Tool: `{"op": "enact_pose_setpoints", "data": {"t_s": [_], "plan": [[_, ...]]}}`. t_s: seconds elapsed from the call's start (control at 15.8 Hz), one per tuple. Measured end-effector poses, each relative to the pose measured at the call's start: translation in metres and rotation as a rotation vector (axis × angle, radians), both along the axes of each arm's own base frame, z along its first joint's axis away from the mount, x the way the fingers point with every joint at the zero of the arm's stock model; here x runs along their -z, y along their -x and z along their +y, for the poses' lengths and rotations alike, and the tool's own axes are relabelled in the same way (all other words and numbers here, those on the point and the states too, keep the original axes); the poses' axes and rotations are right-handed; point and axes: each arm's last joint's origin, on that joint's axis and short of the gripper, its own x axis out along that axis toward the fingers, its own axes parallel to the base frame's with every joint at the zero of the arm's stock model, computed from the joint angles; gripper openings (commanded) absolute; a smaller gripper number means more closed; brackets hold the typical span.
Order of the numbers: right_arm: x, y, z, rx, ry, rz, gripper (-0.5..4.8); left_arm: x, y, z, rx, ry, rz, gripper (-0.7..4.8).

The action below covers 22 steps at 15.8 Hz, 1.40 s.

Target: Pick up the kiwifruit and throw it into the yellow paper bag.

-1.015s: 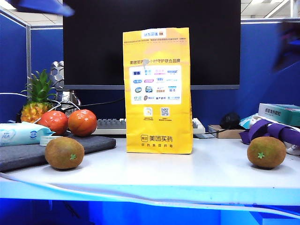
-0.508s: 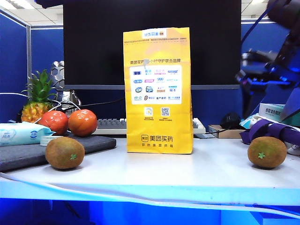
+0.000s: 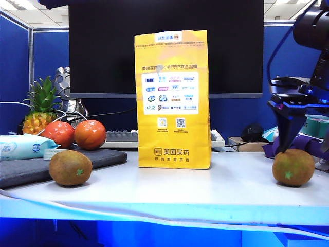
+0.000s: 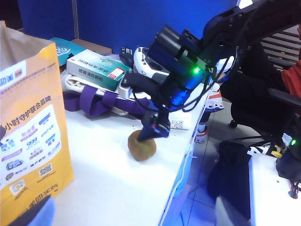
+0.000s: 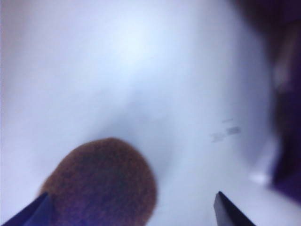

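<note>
Over kiwifruit (image 3: pixel 293 167) at table's right: right pincer (image 5: pixel 131 209) wide apart; left pincer unseen.

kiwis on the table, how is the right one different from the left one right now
The right kiwifruit lies under the open right gripper, whose fingers come down around it; the left kiwifruit lies alone, no gripper near. The right one rests on the bare white table by a purple strap; the left one sits against a dark grey pad, before two tomatoes. Both are brown, fuzzy and oval. The left gripper is unseen.

Second kiwifruit (image 3: pixel 70 168) before tomatoes (image 3: pixel 75 134), pineapple (image 3: pixel 41 107) behind
</note>
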Motion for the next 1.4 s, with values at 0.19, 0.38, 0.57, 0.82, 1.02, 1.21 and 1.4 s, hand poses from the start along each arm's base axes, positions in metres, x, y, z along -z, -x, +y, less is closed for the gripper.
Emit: {"op": "enact_pose_setpoints", "data": {"t_s": [0.19,0.38,0.57,0.82,1.02,1.21,1.4], "plan": [[0.002,0.002,0.003,-0.033,-0.048,0.035,4.79,0.000,0.000,0.000,0.000,0.000,0.000,4.79],[0.013,0.000,0.003,-0.035,-0.046,0.090,4.79,0.000,0.000,0.000,-0.001,0.000,0.001,4.79],[0.021,-0.004,0.004,-0.035,-0.044,0.105,2.09,0.000,0.000,0.000,-0.001,0.000,0.005,4.79],[0.019,-0.011,0.005,-0.054,-0.045,0.032,0.80,0.001,-0.001,0.000,-0.028,-0.011,0.007,4.79],[0.010,-0.017,0.007,-0.093,-0.067,0.002,0.81,0.002,-0.003,0.002,-0.131,-0.047,-0.004,4.79],[-0.048,-0.035,0.011,-0.134,-0.084,-0.078,0.81,-0.001,-0.009,0.004,-0.331,-0.068,-0.013,4.79],[-0.113,-0.032,0.013,-0.181,-0.144,-0.203,0.80,-0.011,-0.010,0.007,-0.457,-0.027,-0.064,4.79]]}}
